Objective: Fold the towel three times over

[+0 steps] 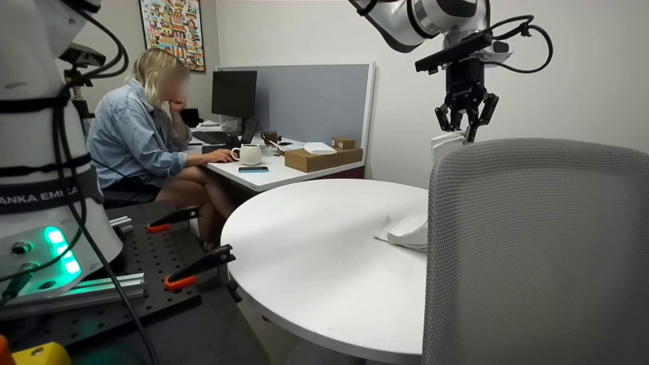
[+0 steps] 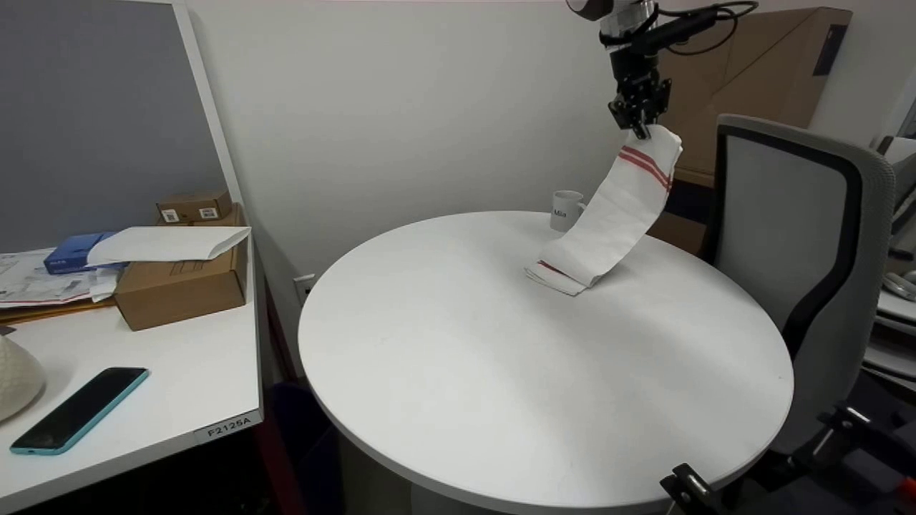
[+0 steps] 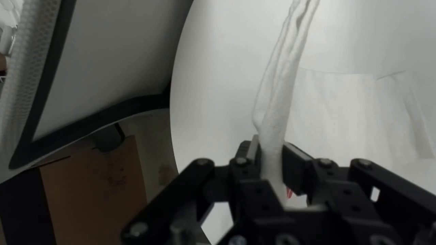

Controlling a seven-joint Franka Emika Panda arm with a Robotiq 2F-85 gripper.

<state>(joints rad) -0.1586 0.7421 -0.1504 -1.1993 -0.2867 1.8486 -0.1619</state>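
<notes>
Near a pale wall (image 2: 429,107) stands a round white table (image 2: 458,372), a mesh chair (image 2: 787,222) beside it. A red-striped white towel (image 2: 612,222) slopes up from the table to the gripper (image 3: 271,153), which is closed on its upper end. A mug (image 2: 566,209) stands nearby.

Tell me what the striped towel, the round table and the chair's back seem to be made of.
Striped towel: matte cloth, perhaps cotton; it curves softly and shows thin folded layers.
Round table: smooth white top, likely laminate, perhaps painted; no wood grain shows.
Chair back: matte gray mesh, probably synthetic; a fine grid texture is visible.
</notes>
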